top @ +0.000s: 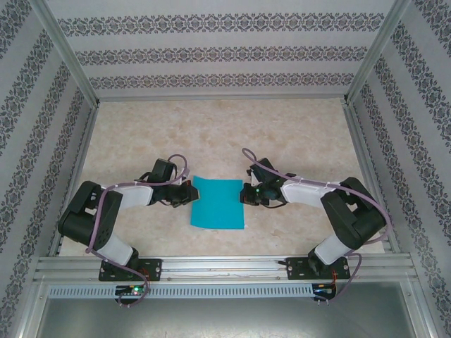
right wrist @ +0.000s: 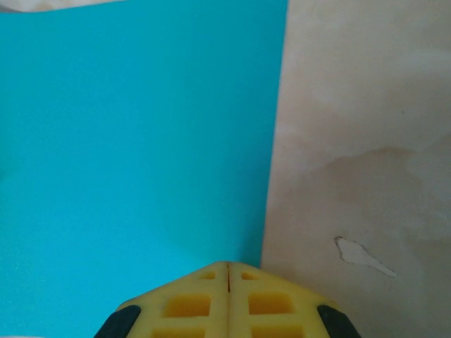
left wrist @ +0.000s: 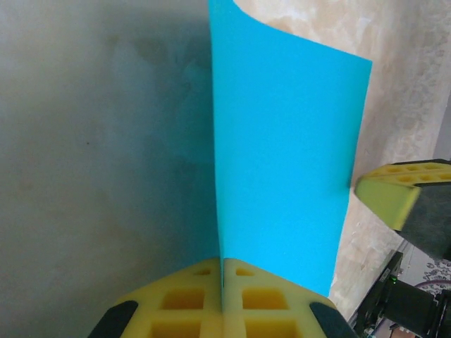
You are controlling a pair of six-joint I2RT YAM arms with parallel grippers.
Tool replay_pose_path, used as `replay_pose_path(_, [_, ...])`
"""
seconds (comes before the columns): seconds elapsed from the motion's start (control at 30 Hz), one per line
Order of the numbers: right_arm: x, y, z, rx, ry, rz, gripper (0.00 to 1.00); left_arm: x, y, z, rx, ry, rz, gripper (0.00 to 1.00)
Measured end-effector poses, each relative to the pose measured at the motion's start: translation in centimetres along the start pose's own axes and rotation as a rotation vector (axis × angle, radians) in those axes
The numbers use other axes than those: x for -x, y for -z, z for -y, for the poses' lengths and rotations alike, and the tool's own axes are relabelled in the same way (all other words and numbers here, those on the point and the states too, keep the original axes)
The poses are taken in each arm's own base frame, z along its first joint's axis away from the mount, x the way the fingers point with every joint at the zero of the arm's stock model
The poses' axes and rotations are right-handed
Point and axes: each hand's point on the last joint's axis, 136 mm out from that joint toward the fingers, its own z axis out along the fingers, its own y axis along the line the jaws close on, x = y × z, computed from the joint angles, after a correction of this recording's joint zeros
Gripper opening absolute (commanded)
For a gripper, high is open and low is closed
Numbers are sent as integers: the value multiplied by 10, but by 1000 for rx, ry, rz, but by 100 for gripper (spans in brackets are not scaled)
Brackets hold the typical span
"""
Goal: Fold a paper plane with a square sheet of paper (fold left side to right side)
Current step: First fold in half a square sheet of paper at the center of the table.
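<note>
Turquoise-blue, thin square sheet of paper (top: 219,203) lies uncreased mid-way across the beige marbled table (top: 211,134), its left edge pinched and raised off that table by the left gripper (left wrist: 222,264), the right gripper (right wrist: 227,266) closed at its right edge, every fold yet undone.

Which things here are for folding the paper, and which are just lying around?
For the job: square sheet of paper, left tool, right tool.
Just lying about: white fleck on the table, patterned walls.
</note>
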Motion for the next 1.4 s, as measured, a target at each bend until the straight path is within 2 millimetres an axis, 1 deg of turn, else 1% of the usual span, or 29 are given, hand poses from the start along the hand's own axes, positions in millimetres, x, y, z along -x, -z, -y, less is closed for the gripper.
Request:
replay_pose_path(0.1, [0, -2, 2, -15, -4, 2, 0, 1, 3, 5, -14, -9, 8, 10])
replay_pose_path(0.33, [-1, -6, 0, -16, 10, 8, 1, 3, 9, 22, -71, 2, 9, 26])
replay_pose_path(0.43, [0, -7, -1, -12, 15, 11, 1, 4, 10, 34, -102, -4, 6, 33])
replay_pose_path(0.5, [1, -8, -2, -8, 19, 15, 1, 4, 11, 44, -120, -18, 4, 40])
replay_pose_path(0.6, [2, -9, -3, -2, 22, 19, 2, 4, 9, 59, -145, -41, -4, 46])
replay_pose_path(0.73, [5, -11, -6, 11, 29, 31, 3, 0, 5, 77, -174, -76, -18, 51])
replay_pose_path(0.83, [7, -12, -8, 21, 33, 38, 4, -1, -2, 85, -180, -94, -29, 52])
replay_pose_path(0.9, [7, -13, -9, 28, 37, 44, 6, -1, -9, 86, -175, -98, -35, 53])
replay_pose_path(1.03, [7, -14, -10, 39, 40, 55, 10, -3, -20, 80, -157, -89, -49, 52])
replay_pose_path(1.1, [6, -13, -9, 45, 41, 61, 13, -4, -24, 75, -141, -82, -52, 50])
replay_pose_path(1.3, [2, -9, -13, 82, 32, 64, 20, 0, -29, 69, -115, -73, -41, 46])
replay_pose_path(1.4, [3, -4, -16, 105, 32, 74, 26, 1, -30, 68, -109, -72, -36, 43])
